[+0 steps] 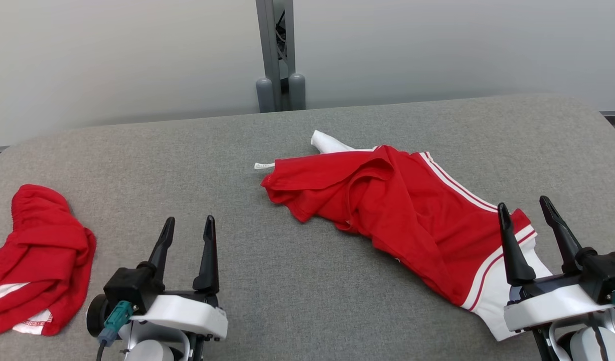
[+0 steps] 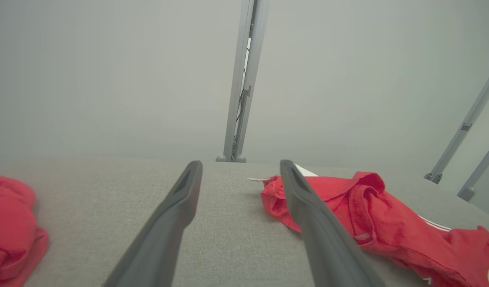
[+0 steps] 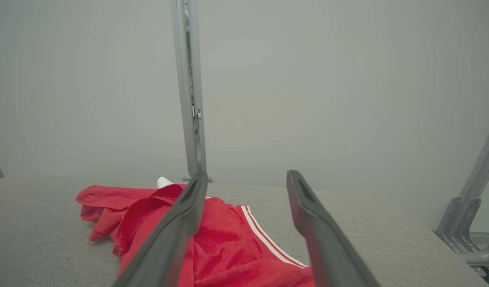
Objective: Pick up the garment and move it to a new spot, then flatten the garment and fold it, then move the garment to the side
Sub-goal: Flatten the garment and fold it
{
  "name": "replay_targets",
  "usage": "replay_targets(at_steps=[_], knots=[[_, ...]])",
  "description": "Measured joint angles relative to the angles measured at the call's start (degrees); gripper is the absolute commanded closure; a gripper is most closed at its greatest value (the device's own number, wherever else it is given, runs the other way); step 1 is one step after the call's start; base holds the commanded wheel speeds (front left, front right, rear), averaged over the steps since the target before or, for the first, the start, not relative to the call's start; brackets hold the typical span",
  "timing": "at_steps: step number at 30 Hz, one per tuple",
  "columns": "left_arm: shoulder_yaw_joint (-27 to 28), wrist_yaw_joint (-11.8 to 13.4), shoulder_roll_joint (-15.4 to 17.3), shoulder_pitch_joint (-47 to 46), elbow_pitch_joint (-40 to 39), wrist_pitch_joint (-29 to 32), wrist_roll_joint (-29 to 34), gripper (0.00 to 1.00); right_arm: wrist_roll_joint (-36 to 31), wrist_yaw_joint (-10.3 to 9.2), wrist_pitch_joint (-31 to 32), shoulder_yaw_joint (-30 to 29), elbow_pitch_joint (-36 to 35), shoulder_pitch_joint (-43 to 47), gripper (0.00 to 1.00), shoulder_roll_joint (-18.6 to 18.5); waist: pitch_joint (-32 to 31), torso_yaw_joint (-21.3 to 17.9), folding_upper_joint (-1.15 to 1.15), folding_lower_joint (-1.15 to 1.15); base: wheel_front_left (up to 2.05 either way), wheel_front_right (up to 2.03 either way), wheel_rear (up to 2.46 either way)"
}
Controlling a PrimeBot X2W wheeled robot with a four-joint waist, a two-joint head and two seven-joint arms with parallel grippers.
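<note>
- At the lower left of the head view a bundled red piece (image 1: 36, 255) lies near the edge of the table (image 1: 267, 296). It looks already dealt with, so I'd leave it alone.
- Just right of it, your left gripper (image 1: 190, 218) hangs over bare grey cloth. Its fingers are spread apart and hold nothing, and it is well apart from the work.
- The garment (image 1: 403, 215) is red with white stripes. It lies crumpled from the frame's centre down toward the lower right. A small white tag (image 1: 264, 165) pokes out at its upper-left end, and the folds are heaped over one another in the middle.
- At the lower right, your right gripper (image 1: 523, 201) sits over the garment's striped near end, fingers apart and empty. You cannot tell from these views how far above the cloth it is.
- My reading is that you are at the very first step — the pick-up has not begun, and the cloth is neither flat nor folded.
- The next move calls for bringing the left gripper over to the garment's near edge and closing on it.
- If you want a two-handed lift, the right gripper has to come down to the striped end too.
- Watch the layers — a pinch into the heaped middle would likely lift a wad and make flattening harder.
</note>
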Motion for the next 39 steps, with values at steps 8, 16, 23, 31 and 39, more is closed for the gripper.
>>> replay_targets(at_steps=[8, 16, 23, 31, 39], knots=[[-5.09, -6.11, 0.00, -0.88, 3.52, 0.00, -0.26, 0.00, -0.08, 0.00, 0.00, 1.42, 0.38, -0.82, 0.00, -0.03, 1.57, -0.16, 0.00, 0.00, 0.00, 0.00, 0.00], [-17.15, -10.78, -0.05, -9.30, 11.82, 0.00, -2.57, 0.00, -1.31, 0.00, 0.00, 2.97, 2.74, -1.85, 0.00, 0.43, 4.99, -3.31, 0.00, 0.00, 0.00, 0.00, 0.00], [-26.14, -11.02, -0.05, -18.80, 23.12, 0.01, -9.76, 0.00, -1.41, 0.00, 0.00, 4.93, 5.00, -3.74, 0.00, 1.33, 8.23, -7.34, 0.00, 0.00, 0.00, 0.00, 0.00], [-29.15, -11.02, 0.47, -25.96, 32.03, 0.00, -15.46, 0.00, -1.11, 0.00, 0.00, 4.70, 5.26, -5.13, 0.00, 1.90, 11.05, -11.22, 0.00, 0.00, 0.00, 0.00, 0.00], [-30.16, -11.02, 0.31, -28.35, 34.39, 0.00, -19.02, 0.00, -1.37, 0.00, 0.00, 4.07, 5.35, -5.14, 0.00, 2.14, 11.95, -11.77, 0.00, 0.00, 0.00, 0.00, 0.00]])
